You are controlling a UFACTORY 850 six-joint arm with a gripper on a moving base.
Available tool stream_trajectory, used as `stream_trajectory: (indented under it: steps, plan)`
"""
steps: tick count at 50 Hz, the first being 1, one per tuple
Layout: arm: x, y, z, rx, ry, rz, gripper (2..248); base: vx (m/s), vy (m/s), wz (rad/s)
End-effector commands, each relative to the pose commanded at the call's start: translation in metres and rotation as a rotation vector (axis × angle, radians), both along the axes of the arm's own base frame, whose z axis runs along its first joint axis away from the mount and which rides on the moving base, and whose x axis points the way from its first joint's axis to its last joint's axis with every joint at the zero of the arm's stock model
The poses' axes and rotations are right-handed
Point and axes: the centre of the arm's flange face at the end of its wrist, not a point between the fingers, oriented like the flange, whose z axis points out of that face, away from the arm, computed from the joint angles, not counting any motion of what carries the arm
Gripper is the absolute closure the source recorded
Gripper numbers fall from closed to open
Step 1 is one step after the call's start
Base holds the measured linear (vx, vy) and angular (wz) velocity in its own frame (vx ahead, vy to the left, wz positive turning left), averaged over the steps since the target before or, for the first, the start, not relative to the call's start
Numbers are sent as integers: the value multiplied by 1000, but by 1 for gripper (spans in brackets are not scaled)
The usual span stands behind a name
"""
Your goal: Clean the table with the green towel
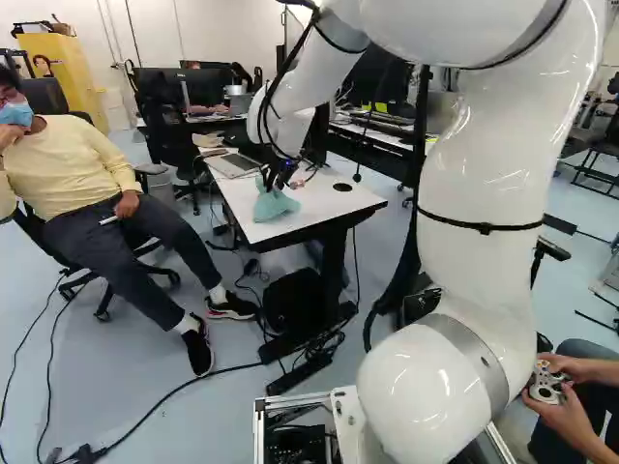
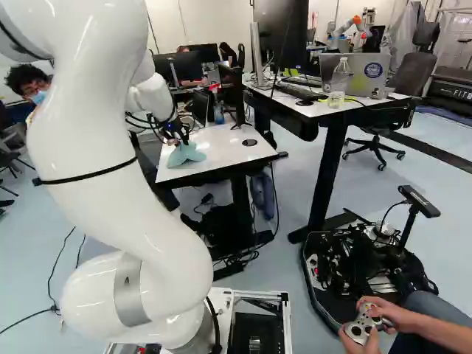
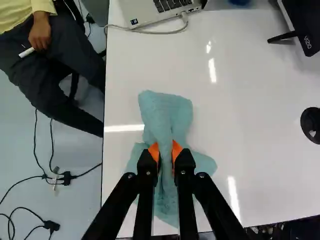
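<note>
At the left of the left base view, mind the seated person point(image 1: 73, 169) just beside the table point(image 3: 250, 125) — maybe bumped by an overwide sweep. Next, risk snagging the laptop point(image 1: 232, 164) or its cable point(image 3: 160, 33). Then, with the green towel point(image 3: 167, 117) bunched on the table — nipped from both sides in the gripper point(image 3: 165, 152) — expect possible slipping or patchy wiping from so narrow a pinch. Farther right, beware catching cloth on the black disc point(image 1: 342, 187).

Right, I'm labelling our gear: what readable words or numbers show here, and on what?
"VIZIO": black screen, wrist view.
"FIT", then more, unclear: black machine, right base view.
Too small or blurred: round sticker on the far laptop; blue sticker and keys on the near laptop.
</note>
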Motion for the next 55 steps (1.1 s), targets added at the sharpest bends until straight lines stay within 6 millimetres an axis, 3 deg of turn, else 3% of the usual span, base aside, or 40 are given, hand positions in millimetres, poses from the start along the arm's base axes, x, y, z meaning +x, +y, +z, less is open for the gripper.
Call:
stream_trajectory:
  steps: [20,39,55]
  plan:
    - [-46,-4,24,11,-31,21,200,0,0,0]
    - [-85,-8,26,28,-37,28,200,0,0,0]
    - [-114,-25,25,52,-45,-6,200,0,0,0]
